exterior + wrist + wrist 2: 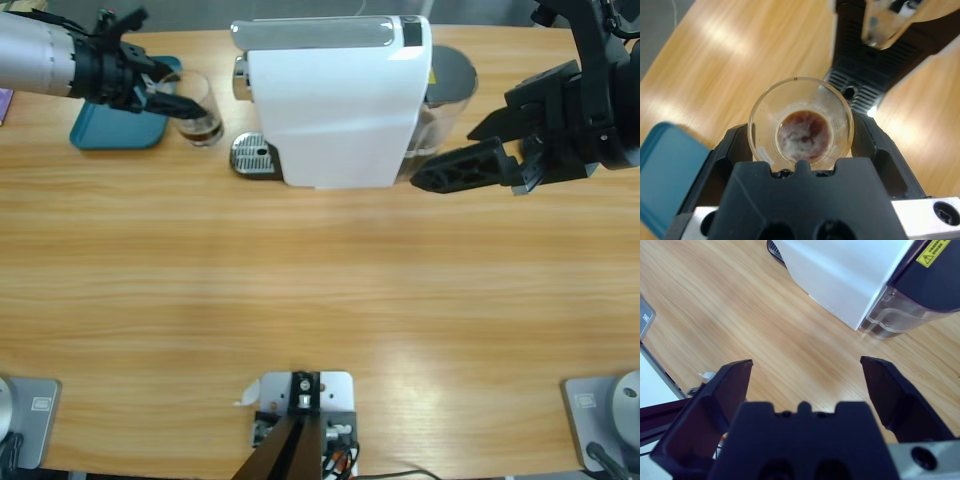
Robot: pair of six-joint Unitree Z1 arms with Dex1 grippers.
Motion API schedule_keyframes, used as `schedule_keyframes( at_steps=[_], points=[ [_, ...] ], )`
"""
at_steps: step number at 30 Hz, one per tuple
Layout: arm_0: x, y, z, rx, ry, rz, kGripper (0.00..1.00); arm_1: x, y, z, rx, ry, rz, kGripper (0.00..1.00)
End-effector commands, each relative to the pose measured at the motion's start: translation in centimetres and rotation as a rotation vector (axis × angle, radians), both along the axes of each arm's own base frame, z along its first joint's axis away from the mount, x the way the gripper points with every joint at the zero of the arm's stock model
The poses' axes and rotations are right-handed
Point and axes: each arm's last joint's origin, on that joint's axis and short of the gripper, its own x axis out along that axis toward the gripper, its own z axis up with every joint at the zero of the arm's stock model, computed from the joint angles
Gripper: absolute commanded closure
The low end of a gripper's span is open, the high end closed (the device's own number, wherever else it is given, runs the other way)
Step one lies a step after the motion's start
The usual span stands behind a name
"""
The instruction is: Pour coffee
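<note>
1. Standing at the long wooden surface (320, 300), I judged the brewing part finished: a small clear glass (199, 118) already held a little dark coffee (804, 134), with pale foam at its edge, only at the very bottom.
2. The left gripper (801, 150) was pinching that glass, one black jaw on either side of its wall, the glass upright as far as I could tell.
3. In the high view the glass was beside the drip grille (253, 154) of the white capsule coffee machine (340, 100), not over it, and just next to a teal tray (118, 128) at the surface's far left.
4. I could not tell whether the glass was resting on the wood or lifted just clear of it.
5. The right gripper (805, 377) was spread wide and held nothing; it hovered over bare wood near the machine's smoky grey water tank (910, 315), well apart from the glass.
6. What was left was not clear to my eye: no receiving cup showed anywhere in view, and where the coffee was meant to go could not be read.
7. Nothing looked spilled around the glass.
</note>
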Motion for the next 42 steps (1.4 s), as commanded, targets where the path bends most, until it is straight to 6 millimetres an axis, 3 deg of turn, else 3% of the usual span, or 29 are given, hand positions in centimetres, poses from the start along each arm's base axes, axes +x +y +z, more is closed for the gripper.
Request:
schedule_keyframes(
  at_steps=[1, 6, 11, 22, 33, 34, 35, 36, 42],
  points=[
    [0.9, 4.8, 0.2, -0.003, 0.01, 0.207, 0.358, 0.5, 0.2, -1.9, -0.022, 0.051, -0.004, 0.0],
    [2.4, 7.9, -0.3, -0.04, 0.037, 0.386, 0.358, 0.6, 0.4, -2.1, -0.018, 0.056, -0.002, 0.0],
    [4.2, 9.4, -1.2, 0.004, 0.048, 0.568, 0.358, 0.8, 0.6, -2.2, -0.019, 0.058, -0.001, 0.0],
    [8.8, 9.6, -3.9, 0.015, 0.07, 0.729, 0.358, 0.9, 0.7, -2.5, -0.027, 0.07, -0.001, 0.0],
    [9.3, 9.1, -6.1, -0.003, 0.108, 0.718, 0.347, 1.2, 0.9, -2.8, -0.031, 0.084, -0.001, 0.0],
    [9.3, 9.0, -6.1, -0.003, 0.106, 0.714, 0.29, 1.2, 0.9, -2.8, -0.031, 0.083, -0.002, 0.0],
    [9.3, 8.9, -6.1, -0.001, 0.103, 0.716, 0.108, 1.2, 0.9, -2.8, -0.031, 0.082, -0.002, 0.0],
    [9.3, 8.8, -6.0, 0.011, 0.094, 0.735, 0.004, 1.2, 0.9, -2.8, -0.032, 0.084, -0.002, 0.0],
    [8.9, 7.7, -5.5, 0.013, 0.078, 0.731, 0.0, 1.4, 1.0, -2.7, -0.025, 0.084, 0.002, 0.0]
  ],
)
